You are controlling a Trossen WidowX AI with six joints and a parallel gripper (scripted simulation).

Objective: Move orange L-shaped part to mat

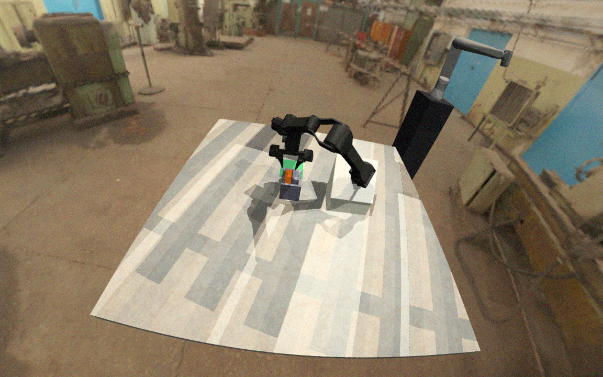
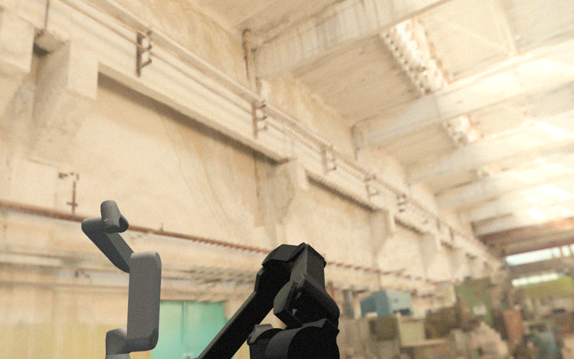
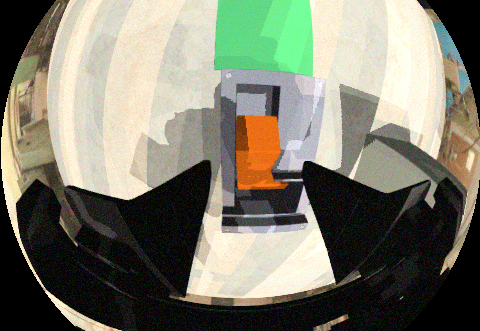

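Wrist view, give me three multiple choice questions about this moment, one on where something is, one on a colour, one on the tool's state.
1. Where does the green mat lie in the wrist view?
A. beyond the grey tray's far end
B. under the tray
C. beside the tool's fingers

2. What colour is the L-shaped part?
A. blue
B. orange
C. white

3. How is the tool?
A. shut on the part
B. shut on the mat
C. open, holding nothing

Answers: 1 A, the mat borders the tray's far edge; 2 B, the piece in the tray's pocket is orange; 3 C, both fingers stand apart either side of the tray, touching nothing.
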